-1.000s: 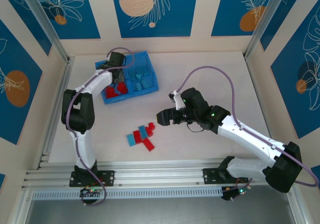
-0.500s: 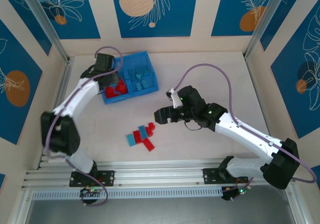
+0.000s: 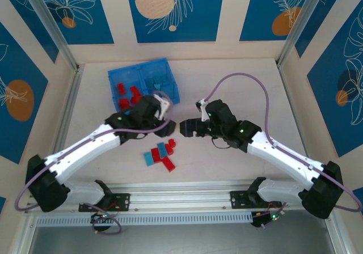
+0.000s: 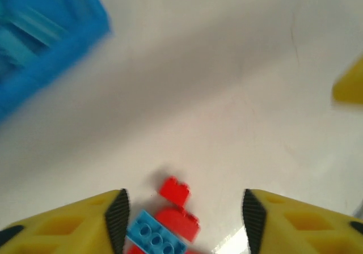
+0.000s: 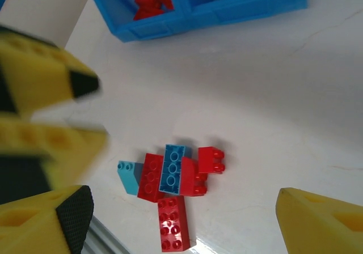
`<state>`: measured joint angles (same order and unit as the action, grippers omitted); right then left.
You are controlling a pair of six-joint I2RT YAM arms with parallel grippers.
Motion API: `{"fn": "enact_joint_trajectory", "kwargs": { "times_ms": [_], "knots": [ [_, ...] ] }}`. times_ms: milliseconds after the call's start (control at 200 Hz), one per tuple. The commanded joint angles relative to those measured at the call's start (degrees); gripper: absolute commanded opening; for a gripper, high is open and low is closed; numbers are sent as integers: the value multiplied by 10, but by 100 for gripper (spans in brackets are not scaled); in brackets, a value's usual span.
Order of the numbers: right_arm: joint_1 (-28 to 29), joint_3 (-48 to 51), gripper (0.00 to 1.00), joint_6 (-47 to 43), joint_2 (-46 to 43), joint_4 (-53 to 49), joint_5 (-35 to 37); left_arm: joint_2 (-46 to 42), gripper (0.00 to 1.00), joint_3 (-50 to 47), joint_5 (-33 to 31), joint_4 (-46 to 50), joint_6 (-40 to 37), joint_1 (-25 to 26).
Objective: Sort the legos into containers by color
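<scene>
Bricks [image 5: 173,169] loose on table [image 5: 272,95]: six in one cluster, four red, two light blue; studded rectangular plastic. Cluster lies low between left gripper [image 4: 184,208] fingertips, untouched; jaws apart, empty. Right gripper [image 5: 187,214] jaws spread wide, empty, above cluster. Blue bin [image 5: 244,11]: red bricks left side, light blue right; count unclear.

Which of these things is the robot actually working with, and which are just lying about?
Job: loose legos; blue bin; red bricks in its left compartment; light blue bricks in its right.
Just there: wall panels; metal rail; purple cables.
</scene>
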<state>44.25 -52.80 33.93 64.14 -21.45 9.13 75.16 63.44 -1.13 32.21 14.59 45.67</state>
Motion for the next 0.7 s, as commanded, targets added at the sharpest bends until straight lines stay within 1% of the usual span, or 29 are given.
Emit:
{"fn": "enact_joint_trajectory", "kwargs": {
  "times_ms": [0, 205, 320, 425, 490, 695],
  "knots": [
    [-9, 25, 86, 12, -57, -5, 44, 50, 65, 1, 37, 47, -92, 14],
    [-31, 67, 87, 21, -149, -47, 51, 139, 73, 19, 40, 32, -140, 13],
    [-38, 79, 88, 24, -184, -62, 58, 199, 74, 36, 37, 29, -151, 13],
    [-43, 86, 89, 24, -201, -66, 60, 243, 74, 44, 15, 26, -155, 13],
    [-45, 88, 89, 24, -202, -65, 57, 261, 71, 43, 1, 17, -153, 13],
    [-49, 93, 89, 24, -195, -55, 49, 298, 49, 48, -24, 8, -143, 13]
  ]
}}
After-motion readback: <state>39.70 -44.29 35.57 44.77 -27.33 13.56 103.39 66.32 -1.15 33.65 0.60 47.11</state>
